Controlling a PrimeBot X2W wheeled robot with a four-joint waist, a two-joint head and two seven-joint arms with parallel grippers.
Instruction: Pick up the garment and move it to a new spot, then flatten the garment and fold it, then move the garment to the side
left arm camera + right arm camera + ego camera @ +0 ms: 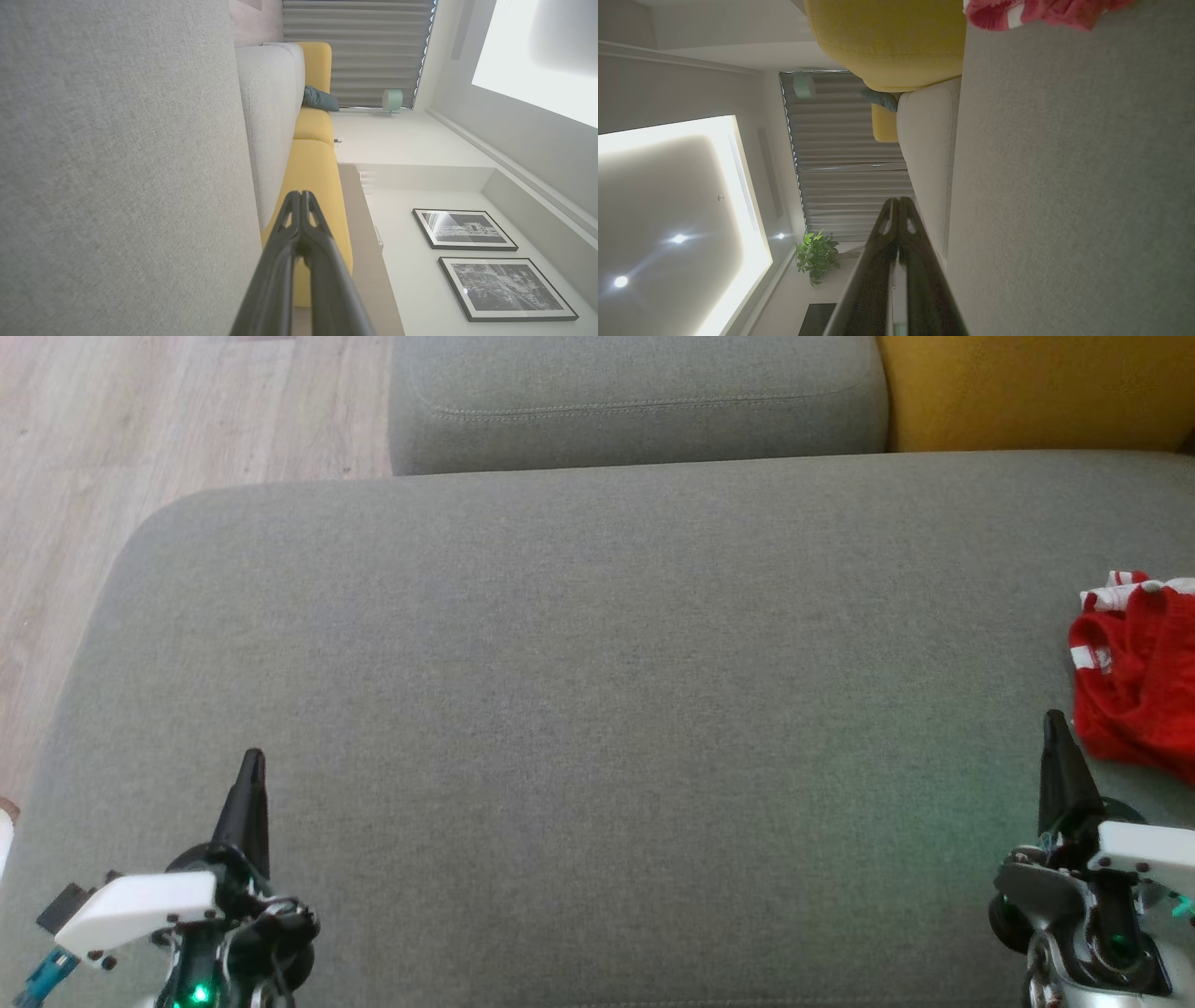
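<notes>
red garment [1134, 672], bunched at the right edge of the grey cushion [560, 709], partly cut off by the frame. right gripper [1056, 721] just beside it on the near side, fingers pressed together, empty. left gripper [253, 761] well apart at near left, likewise pressed together. the layout fits a garment awaiting pickup or one already set aside. its folds are too unclear to judge.

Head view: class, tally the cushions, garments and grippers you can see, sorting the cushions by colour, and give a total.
Grey cushions: 2, the large near cushion and the far cushion
Yellow cushion: 1
Red garment: 1
Grippers: 2, left gripper and right gripper
Total: 6
</notes>
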